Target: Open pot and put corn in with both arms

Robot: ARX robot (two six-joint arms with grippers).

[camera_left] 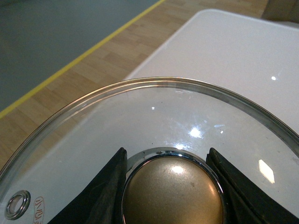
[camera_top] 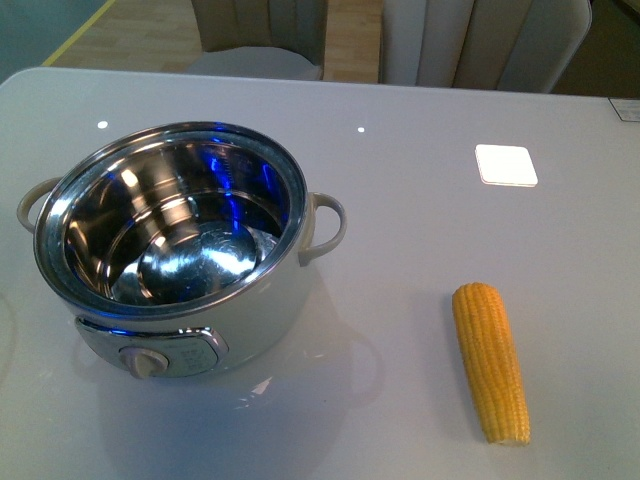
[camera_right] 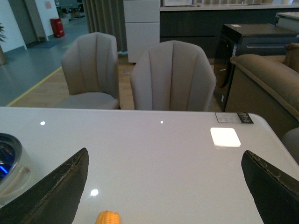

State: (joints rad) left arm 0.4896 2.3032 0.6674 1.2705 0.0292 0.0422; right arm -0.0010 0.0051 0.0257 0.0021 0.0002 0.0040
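Observation:
The white pot stands uncovered on the table's left, steel bowl empty, knob facing me. The corn lies on the table to its right, lengthwise toward me. Neither arm shows in the front view. In the left wrist view my left gripper is shut on the brass knob of the glass pot lid, held over the table's corner. In the right wrist view my right gripper is open above the table, with the corn's tip just below between the fingers and the pot's rim off to one side.
A bright light patch reflects on the white table. Two padded chairs stand behind the far edge. A sofa and dark cabinet stand beyond. The wooden floor with a yellow line lies past the table's left corner.

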